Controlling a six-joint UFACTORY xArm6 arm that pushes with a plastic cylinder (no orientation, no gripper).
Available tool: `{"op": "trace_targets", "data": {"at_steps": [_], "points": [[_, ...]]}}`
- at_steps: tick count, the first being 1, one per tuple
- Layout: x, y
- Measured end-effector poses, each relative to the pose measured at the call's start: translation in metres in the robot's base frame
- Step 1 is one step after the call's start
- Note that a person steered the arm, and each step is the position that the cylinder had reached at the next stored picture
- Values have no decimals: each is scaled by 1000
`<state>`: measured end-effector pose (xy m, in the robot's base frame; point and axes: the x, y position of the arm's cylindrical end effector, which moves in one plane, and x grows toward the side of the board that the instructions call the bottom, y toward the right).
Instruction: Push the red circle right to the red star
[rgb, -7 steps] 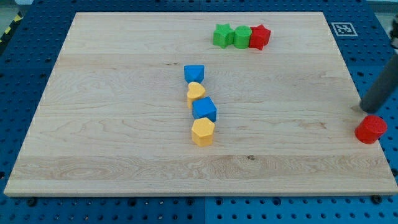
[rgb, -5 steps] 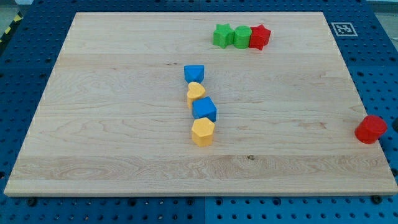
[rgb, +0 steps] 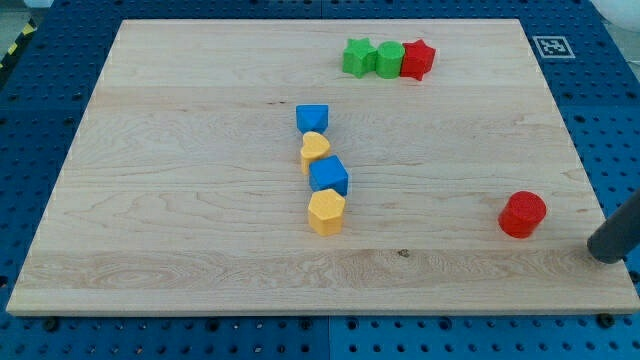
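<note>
The red circle (rgb: 523, 214) lies on the wooden worktop (rgb: 200, 230) toward the near right, well apart from every other block. My tip (rgb: 603, 256) sits just inside the worktop's right edge, a little nearer than the red circle and to its right, with a clear gap between them; only the lower stretch of the dark rod shows, slanting in from the right border. The arm carries no end effector that opens or closes, only this plain rod.

The red star (rgb: 417, 59) stands at the far side, right of centre, touching the green block (rgb: 389, 59) on its left, which in turn touches the green star (rgb: 357, 58); the three form a short row.

Near the middle a line of four blocks runs from far to near: a blue block (rgb: 312, 118), a yellow heart-like block (rgb: 315, 149), a blue cube (rgb: 328, 176) and a yellow hexagon-like block (rgb: 326, 211), each touching the next.
</note>
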<state>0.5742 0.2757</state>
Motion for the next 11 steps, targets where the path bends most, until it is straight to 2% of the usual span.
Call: {"op": "trace_targets", "data": {"at_steps": [2, 3, 5, 6, 7, 9, 11], "points": [[-33, -103], [-35, -104], [-130, -104], [-100, -104], [-98, -113], [-183, -114], [-153, -128]]}}
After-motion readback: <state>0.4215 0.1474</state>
